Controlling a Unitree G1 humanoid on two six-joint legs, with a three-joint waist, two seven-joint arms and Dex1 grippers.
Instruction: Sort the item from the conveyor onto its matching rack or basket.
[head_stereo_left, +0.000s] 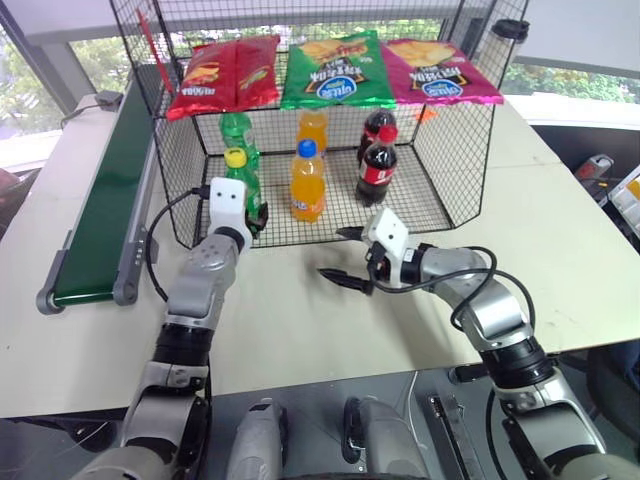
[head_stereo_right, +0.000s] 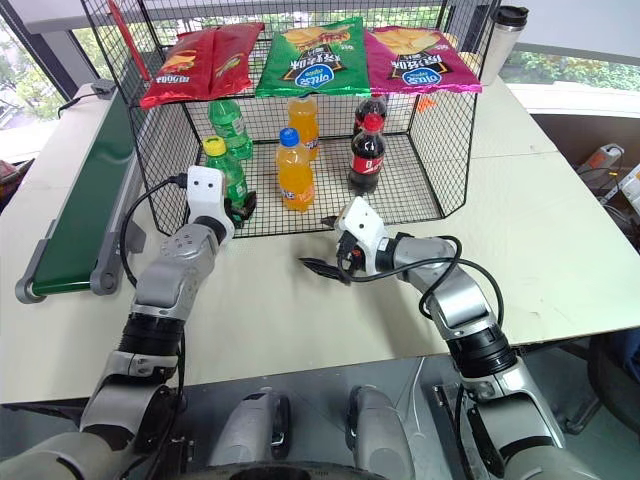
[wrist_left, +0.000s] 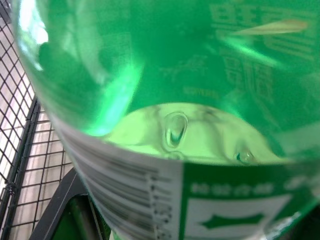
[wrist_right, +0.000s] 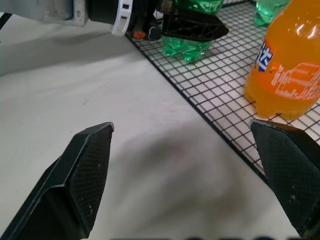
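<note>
At the wire cage's front lip, about nine o'clock of the orange bottle, the left gripper clenches the yellow-capped green bottle upright on the grid floor, release still pending, while the right gripper hangs released.

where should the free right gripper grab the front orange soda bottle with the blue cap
Probably mid-body, at the label of the orange plastic soda bottle. It stands upright near the black wire-mesh cage's open front edge, so the open right gripper could come in level from the front. The cola bottle stands close on one side.

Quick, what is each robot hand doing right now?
Left gripper: closed on the green bottle.
Right gripper: open, holding nothing, above the table.
</note>
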